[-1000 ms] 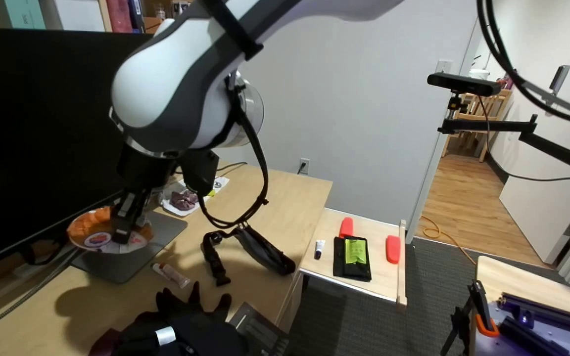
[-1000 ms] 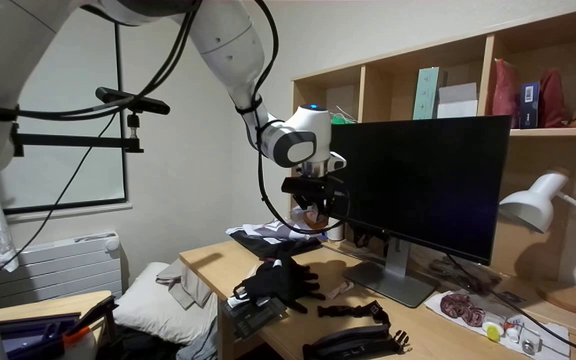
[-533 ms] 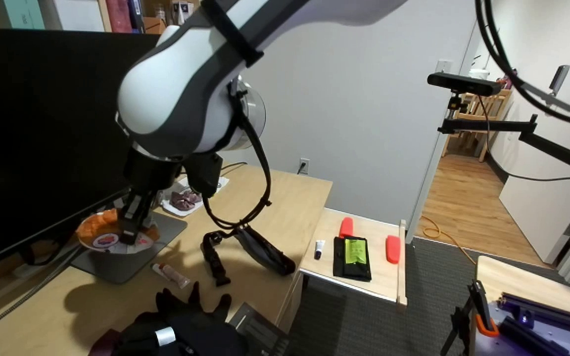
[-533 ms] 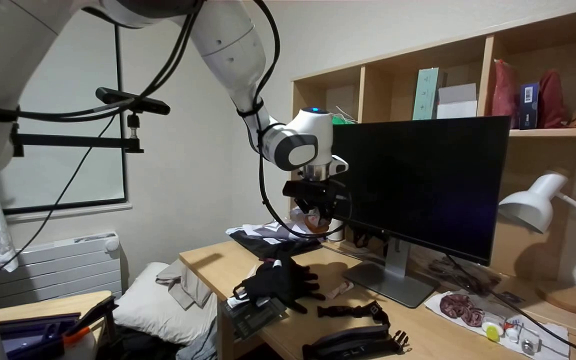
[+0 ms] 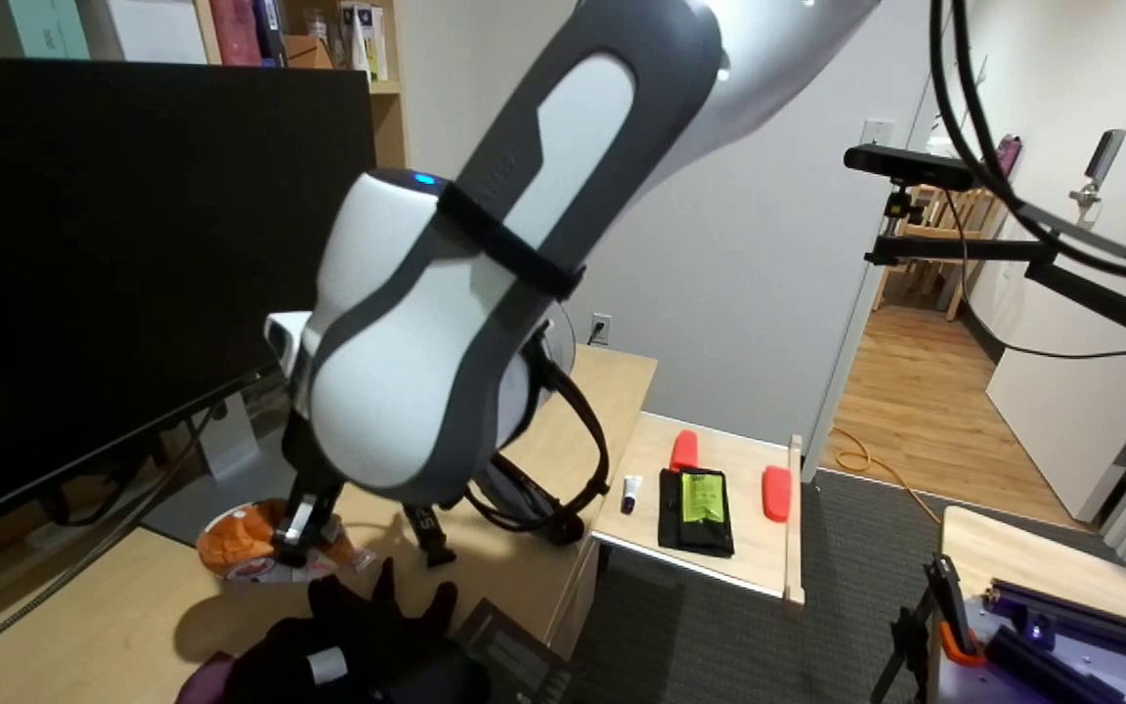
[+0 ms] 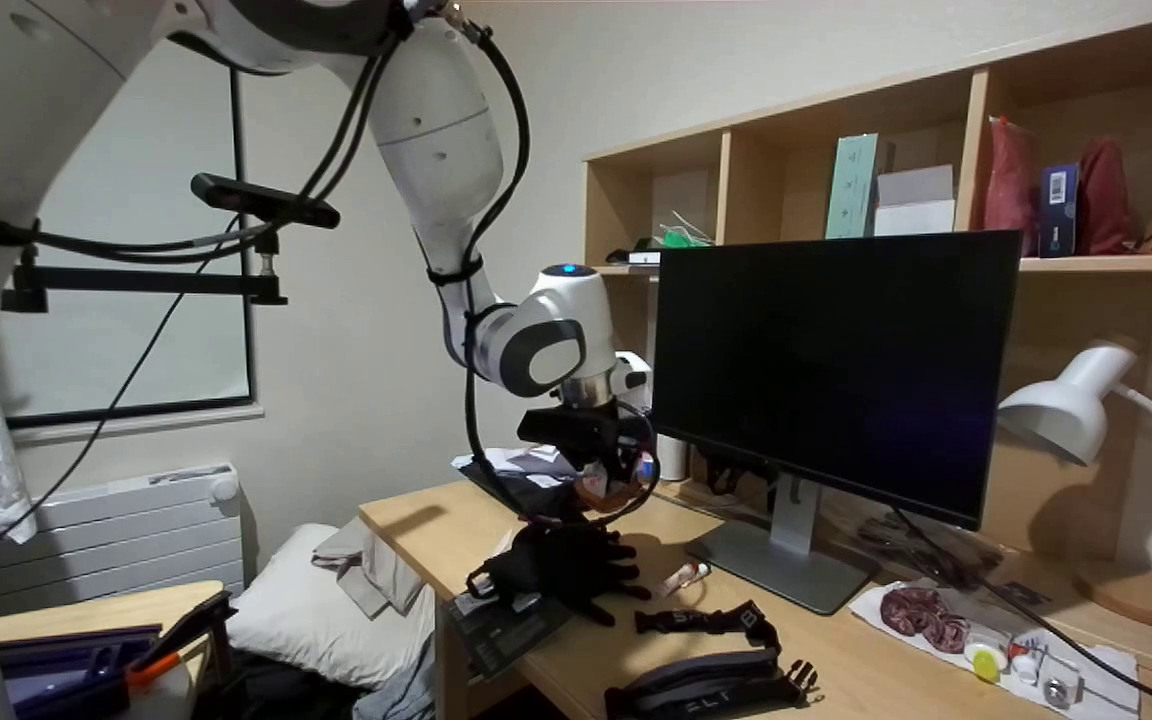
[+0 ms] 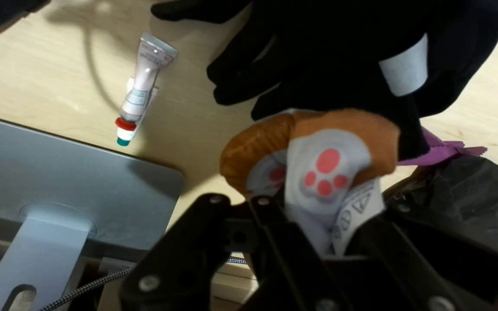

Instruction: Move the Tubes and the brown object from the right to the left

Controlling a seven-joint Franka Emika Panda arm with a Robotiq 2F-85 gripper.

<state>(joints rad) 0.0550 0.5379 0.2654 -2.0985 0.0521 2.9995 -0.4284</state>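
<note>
The brown object (image 5: 240, 540) is a soft brown plush with white patches and pink paw marks. It hangs from my gripper (image 5: 295, 548) above the desk and also shows in the wrist view (image 7: 348, 125). My gripper (image 6: 626, 470) is shut on it; the fingertips are hidden by the plush and fingers. The Tubes (image 7: 145, 77) lie on the desk between the monitor base and the black gloves, with a red-and-white cap end and a green tip. They show in an exterior view (image 6: 686, 577); in an exterior view (image 5: 364, 558) most of them is hidden behind the plush.
Black gloves (image 6: 566, 570) lie just below the plush. The monitor (image 6: 836, 370) and its base (image 7: 71, 172) stand beside the arm. A black strap (image 6: 706, 680) lies near the desk's front edge. A dark bag with papers (image 6: 526, 465) lies at the desk's far end.
The arm has moved away from the monitor and lower, carrying the plush toward the black gloves. The plush now covers most of the Tubes in an exterior view. The Tubes have stayed in place.
</note>
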